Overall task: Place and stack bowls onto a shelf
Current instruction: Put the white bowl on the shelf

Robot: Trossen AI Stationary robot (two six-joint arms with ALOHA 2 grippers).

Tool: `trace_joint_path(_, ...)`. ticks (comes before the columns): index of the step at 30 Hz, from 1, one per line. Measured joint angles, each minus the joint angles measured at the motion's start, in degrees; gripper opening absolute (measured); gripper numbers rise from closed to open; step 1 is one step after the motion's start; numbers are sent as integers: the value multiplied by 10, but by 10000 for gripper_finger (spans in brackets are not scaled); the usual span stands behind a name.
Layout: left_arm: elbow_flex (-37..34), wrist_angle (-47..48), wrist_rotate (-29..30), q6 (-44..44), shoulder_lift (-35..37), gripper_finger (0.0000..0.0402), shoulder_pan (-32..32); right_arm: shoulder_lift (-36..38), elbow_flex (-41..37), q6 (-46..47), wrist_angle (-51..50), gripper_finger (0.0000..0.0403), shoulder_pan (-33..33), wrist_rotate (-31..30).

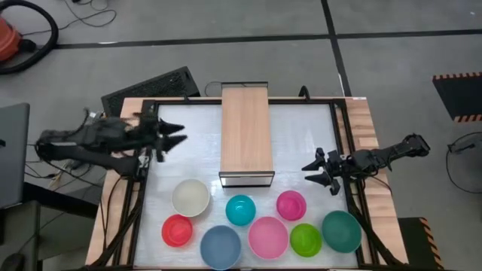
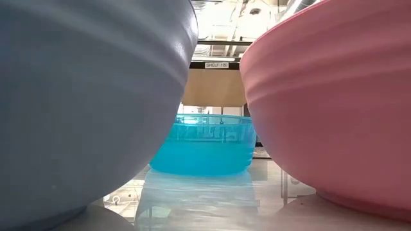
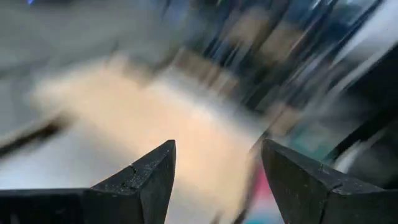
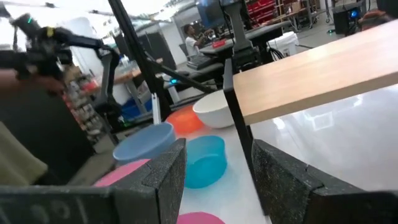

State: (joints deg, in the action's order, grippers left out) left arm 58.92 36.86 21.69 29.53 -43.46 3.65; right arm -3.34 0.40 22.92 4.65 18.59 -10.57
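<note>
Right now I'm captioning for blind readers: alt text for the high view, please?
Eight empty bowls, including the white bowl and teal bowl, sit on the table in front of the bare wooden shelf. The left gripper and right gripper hover either side, jaws open.

Your count: eight bowls, one shelf, two arms.

On your worktop (image 1: 301,128) you have one each of white bowl (image 1: 190,197), red bowl (image 1: 177,230), grey-blue bowl (image 1: 221,245), cyan bowl (image 1: 240,210), magenta bowl (image 1: 291,205), light pink bowl (image 1: 268,236), green bowl (image 1: 306,239) and teal bowl (image 1: 341,230), plus a single shelf (image 1: 245,132).
</note>
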Motion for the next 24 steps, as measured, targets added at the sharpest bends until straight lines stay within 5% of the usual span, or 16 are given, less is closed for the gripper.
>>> trace_joint_path(3, 81, 205, -22, 52, -94, 222, -11, 0, 0, 38, 1, 209, 0, 0)
trace_joint_path(7, 90, 300, -134, 39, -171, 222, -26, 0, 0, 90, 0, 209, 0, 0)
trace_joint_path(11, 47, 273, -215, -22, -224, 222, -26, 0, 0, 126, -1, 209, 0, 0)
trace_joint_path(24, -140, 113, -292, -67, -217, 222, -11, 0, 0, 131, 0, 209, 0, 2)
